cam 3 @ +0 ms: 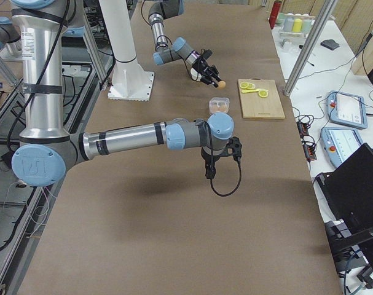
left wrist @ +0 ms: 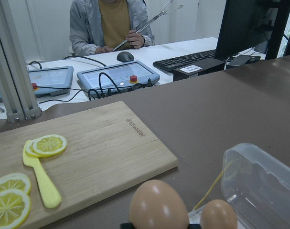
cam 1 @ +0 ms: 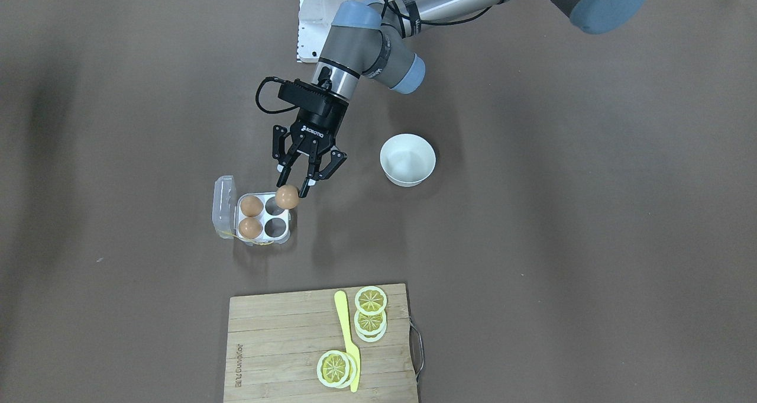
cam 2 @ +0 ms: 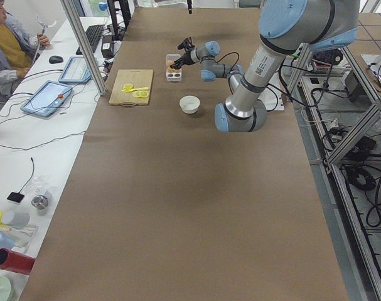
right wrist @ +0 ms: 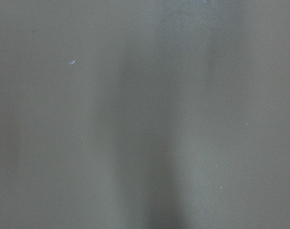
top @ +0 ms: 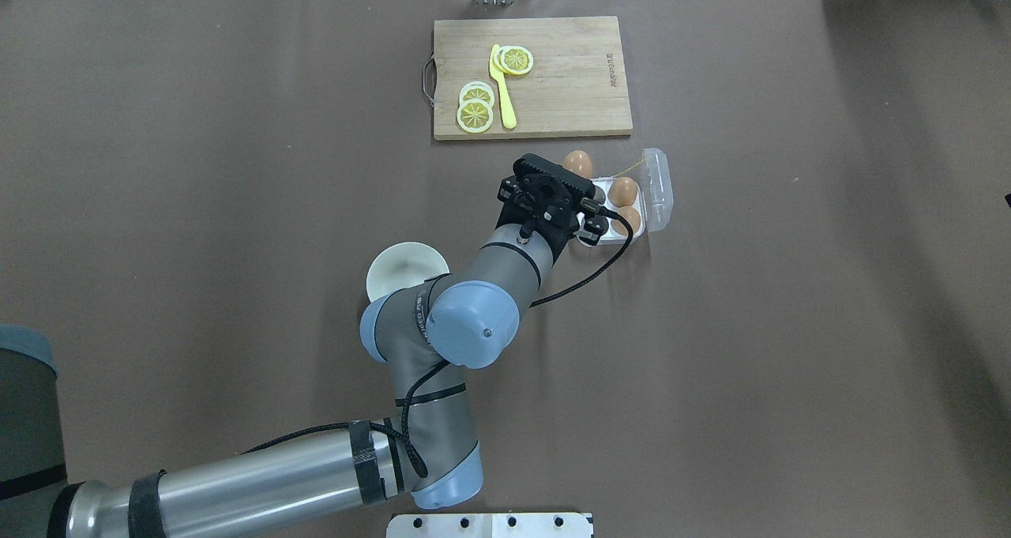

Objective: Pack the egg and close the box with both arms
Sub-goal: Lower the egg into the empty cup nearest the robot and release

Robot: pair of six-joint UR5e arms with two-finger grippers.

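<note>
Egg clamped in left gripper's jaws hangs above the open egg case; next, lower into empty cup beneath.

Three eggs, one box, one bowl, one cutting board, one knife, lemon slices (overlapping, count unclear).

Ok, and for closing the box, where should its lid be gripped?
Probably take the lid by its free outer edge, coming from the robot's right, the side away from the cups. It stands open, hinged on that side of the box and leaning outward, so the rim is exposed; the left gripper holding the egg occupies the other side.
</note>
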